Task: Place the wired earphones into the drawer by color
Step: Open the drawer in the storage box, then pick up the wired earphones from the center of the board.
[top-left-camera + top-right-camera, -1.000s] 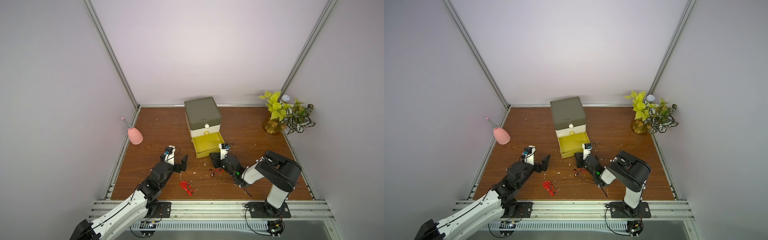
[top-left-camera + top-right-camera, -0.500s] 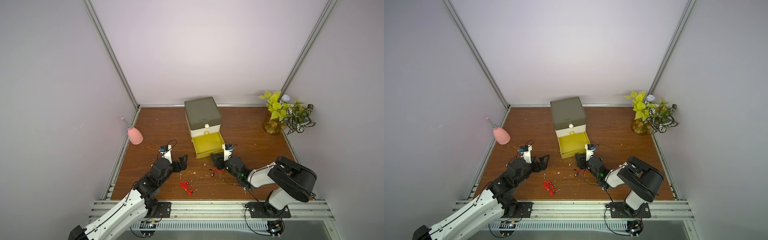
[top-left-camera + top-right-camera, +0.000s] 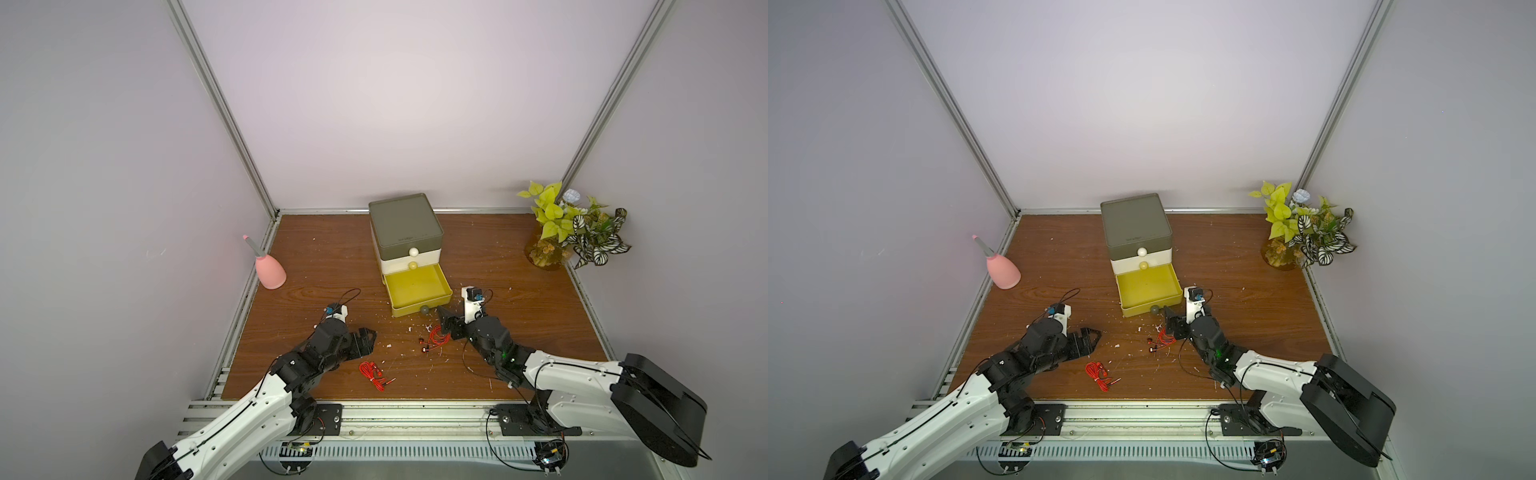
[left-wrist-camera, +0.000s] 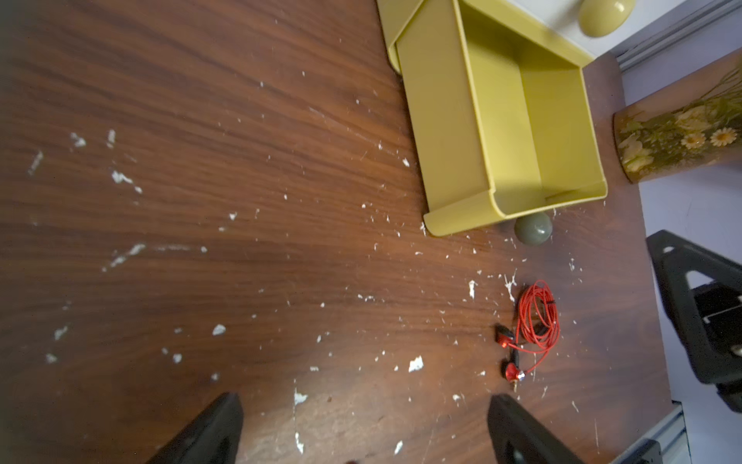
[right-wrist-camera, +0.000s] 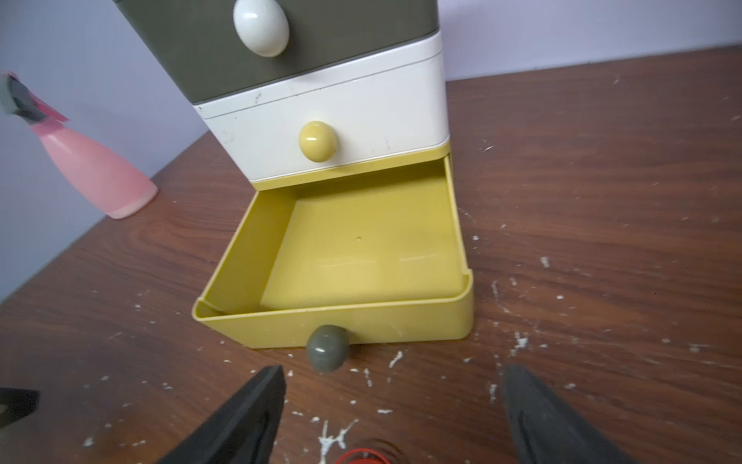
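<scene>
Only top views show second red earphones [image 3: 374, 374] near left tool [image 3: 365, 338]

Top views: high, front, looking down, whole table [image 3: 519, 257]. Wrist views: low, close, sharing the yellow drawer [image 4: 522, 132].

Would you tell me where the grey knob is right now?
In both top views, the grey knob fronts the open yellow drawer, just ahead of the right gripper.

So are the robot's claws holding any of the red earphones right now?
No, nothing is held. The left gripper and right gripper are both open and empty. Both red earphones lie loose on the table.
</scene>
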